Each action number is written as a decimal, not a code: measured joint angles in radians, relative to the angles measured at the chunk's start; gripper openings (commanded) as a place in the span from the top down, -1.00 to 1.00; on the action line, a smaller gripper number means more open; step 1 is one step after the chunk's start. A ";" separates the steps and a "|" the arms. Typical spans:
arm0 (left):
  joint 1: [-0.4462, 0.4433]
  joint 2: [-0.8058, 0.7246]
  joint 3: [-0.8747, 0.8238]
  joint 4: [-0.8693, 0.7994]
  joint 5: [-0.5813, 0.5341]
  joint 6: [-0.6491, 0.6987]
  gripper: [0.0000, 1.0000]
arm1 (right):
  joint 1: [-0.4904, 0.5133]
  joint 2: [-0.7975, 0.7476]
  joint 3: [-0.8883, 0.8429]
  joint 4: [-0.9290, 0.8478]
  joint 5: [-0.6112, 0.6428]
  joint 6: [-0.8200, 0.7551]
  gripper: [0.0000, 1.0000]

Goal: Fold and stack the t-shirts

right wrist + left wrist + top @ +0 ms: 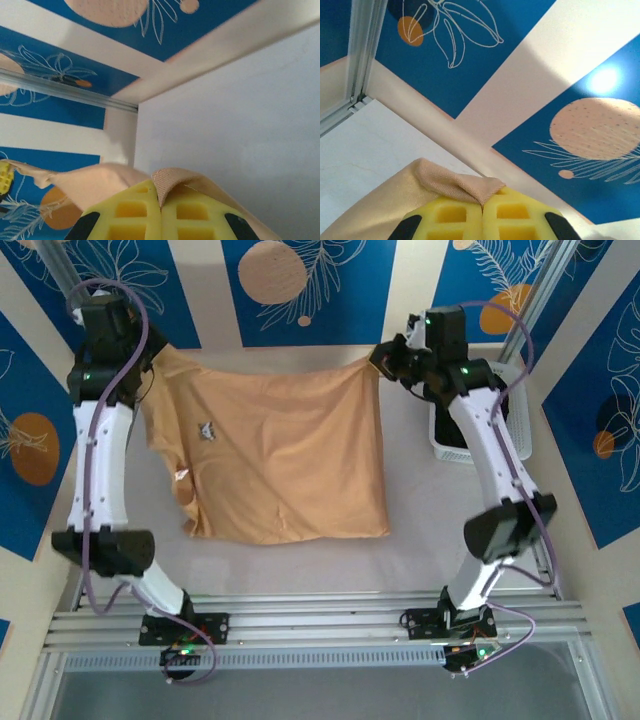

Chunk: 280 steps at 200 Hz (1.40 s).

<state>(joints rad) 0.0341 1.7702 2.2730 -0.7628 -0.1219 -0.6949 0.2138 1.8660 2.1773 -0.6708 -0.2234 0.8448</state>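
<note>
At the far edge of the table (410,502), both tools are clamped on one garment: the left gripper (158,352) has its yellow pads (452,220) pressed together on a pinch of tan cloth, and the right gripper (385,360) is closed in the same way on a small roll of the same fabric. Between them the tan t-shirt (280,450) is stretched by its two far corners. Its top edge sags a little, its small grey print faces up, and its near part lies on the table. Its left side is bunched and creased beside the left arm. A white slatted basket (440,435) stands at the far right, partly hidden by the right arm; something dark lies in it, too hidden to name. Judged from this layout, the task is at an early stage: the shirt is being spread, no deliberate fold is visible and no stack has been started. Left to do: lay it flat, fold it, treat any other shirt likewise, then pile them
</note>
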 measured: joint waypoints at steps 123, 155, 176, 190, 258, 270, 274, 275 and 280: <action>0.034 -0.385 -0.134 0.012 0.092 -0.037 1.00 | -0.117 0.043 0.170 0.006 -0.068 0.095 1.00; 0.014 -0.662 -0.821 -0.005 0.132 -0.138 1.00 | -0.064 -0.116 -0.348 0.042 -0.010 0.079 0.99; 0.003 -0.694 -1.198 0.023 0.217 -0.192 0.71 | -0.027 -0.106 -0.598 0.056 0.011 0.079 0.87; -0.011 -0.639 -1.394 0.053 0.281 -0.226 0.74 | -0.007 -0.062 -0.719 0.058 0.021 0.079 0.94; -0.066 -0.654 -1.599 0.060 0.395 -0.292 1.00 | 0.000 0.004 -0.894 -0.004 0.131 0.065 1.00; -0.066 -0.685 -1.599 0.040 0.395 -0.295 1.00 | 0.006 -0.025 -0.904 -0.027 0.154 0.062 1.00; -0.066 -0.694 -1.599 0.029 0.394 -0.297 1.00 | 0.008 -0.034 -0.907 -0.034 0.161 0.060 1.00; -0.066 -0.696 -1.599 0.027 0.394 -0.298 1.00 | 0.009 -0.036 -0.908 -0.037 0.163 0.060 1.00; -0.067 -0.706 -1.599 0.014 0.394 -0.301 1.00 | 0.011 -0.049 -0.912 -0.047 0.173 0.060 1.00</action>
<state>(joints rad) -0.0326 1.0645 0.6739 -0.7490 0.2722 -0.9955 0.2249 1.8172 1.2648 -0.7177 -0.0502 0.9043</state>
